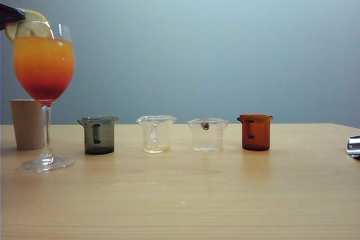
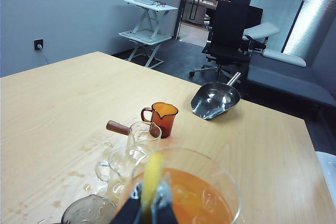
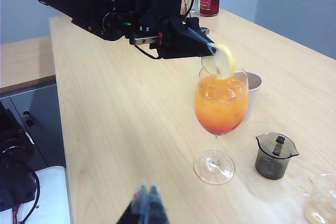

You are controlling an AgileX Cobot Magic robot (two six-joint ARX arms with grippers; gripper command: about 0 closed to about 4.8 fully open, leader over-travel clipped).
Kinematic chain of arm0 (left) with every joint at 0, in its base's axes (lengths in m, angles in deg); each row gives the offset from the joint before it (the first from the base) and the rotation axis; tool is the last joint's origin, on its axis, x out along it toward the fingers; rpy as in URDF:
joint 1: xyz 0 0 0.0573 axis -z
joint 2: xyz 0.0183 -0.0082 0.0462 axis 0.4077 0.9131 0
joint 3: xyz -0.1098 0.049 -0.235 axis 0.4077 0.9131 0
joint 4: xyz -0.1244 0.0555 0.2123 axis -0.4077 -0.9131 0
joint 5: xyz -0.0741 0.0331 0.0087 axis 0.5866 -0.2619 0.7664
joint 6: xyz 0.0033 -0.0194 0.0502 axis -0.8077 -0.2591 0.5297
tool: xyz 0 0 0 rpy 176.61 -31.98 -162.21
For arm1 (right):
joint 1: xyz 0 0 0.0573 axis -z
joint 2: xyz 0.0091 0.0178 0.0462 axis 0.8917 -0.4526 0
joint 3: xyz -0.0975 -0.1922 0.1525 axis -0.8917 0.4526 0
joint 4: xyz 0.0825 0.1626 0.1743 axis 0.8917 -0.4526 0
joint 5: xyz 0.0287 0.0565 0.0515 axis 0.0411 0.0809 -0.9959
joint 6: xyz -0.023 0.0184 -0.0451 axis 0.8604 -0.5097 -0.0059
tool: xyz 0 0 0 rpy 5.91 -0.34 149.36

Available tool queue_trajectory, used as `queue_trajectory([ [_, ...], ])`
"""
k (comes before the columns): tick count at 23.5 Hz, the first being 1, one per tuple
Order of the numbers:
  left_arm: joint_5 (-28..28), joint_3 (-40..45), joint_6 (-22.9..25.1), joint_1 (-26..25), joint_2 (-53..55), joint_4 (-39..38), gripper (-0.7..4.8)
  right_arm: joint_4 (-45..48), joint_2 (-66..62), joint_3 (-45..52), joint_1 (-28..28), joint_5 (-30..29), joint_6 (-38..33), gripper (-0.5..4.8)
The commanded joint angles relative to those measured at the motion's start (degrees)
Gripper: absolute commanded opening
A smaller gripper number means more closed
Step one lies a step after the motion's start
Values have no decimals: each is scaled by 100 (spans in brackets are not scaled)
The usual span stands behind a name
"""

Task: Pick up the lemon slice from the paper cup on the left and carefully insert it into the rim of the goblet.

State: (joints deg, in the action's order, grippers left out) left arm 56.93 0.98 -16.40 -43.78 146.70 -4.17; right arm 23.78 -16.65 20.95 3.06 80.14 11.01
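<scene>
Left gripper [image 3: 214, 51] jaws are pinching the lemon slice [image 3: 219, 62] at the goblet [image 3: 220, 103] rim's 9 o'clock in the exterior view. Right gripper [image 3: 146, 195] is hovering over the tabletop [image 3: 131, 108], jaws pressed together.

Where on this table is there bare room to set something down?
The broad front strip of the table, before the row of beakers, is bare, as is the stretch right of the amber beaker. The left end is crowded: goblet, paper cup, grey beaker, with the left pincer above.

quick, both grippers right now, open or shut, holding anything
Left gripper: shut on the lemon slice, at the goblet rim.
Right gripper: shut, empty, high over the table.
</scene>
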Motion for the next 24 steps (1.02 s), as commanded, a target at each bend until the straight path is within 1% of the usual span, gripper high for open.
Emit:
queue_trajectory([
  [1,-20,-28,0,-9,-26,4,84,76,9,-17,0,-22,15,-5],
  [2,-26,-28,0,-9,-26,-7,94,76,9,-17,0,-22,15,-5],
  [8,-118,-28,2,-9,-26,9,100,76,9,-17,0,-22,15,-5],
  [10,-188,-28,2,-9,-26,15,151,76,9,-17,0,-22,15,-5],
  [13,-264,-28,2,-9,-26,15,162,76,9,-17,0,-22,15,-5],
  [14,-267,-28,2,-9,-26,20,183,76,9,-17,0,-22,15,-5],
  [17,-264,-28,0,-9,-26,70,190,76,9,-17,0,-22,15,-5],
  [18,-262,-28,-4,-9,-26,107,203,76,9,-17,0,-22,15,-5],
  [19,-262,-28,-7,-11,-26,138,236,76,9,-17,0,-22,15,-5],
  [20,-256,-28,-55,-11,-26,225,264,76,9,-17,0,-22,15,-5],
  [21,-254,-31,-127,-11,-26,284,275,76,9,-17,0,-22,15,-5],
  [24,-249,-33,-527,-87,-52,713,281,74,9,-17,2,-20,15,-5],
])
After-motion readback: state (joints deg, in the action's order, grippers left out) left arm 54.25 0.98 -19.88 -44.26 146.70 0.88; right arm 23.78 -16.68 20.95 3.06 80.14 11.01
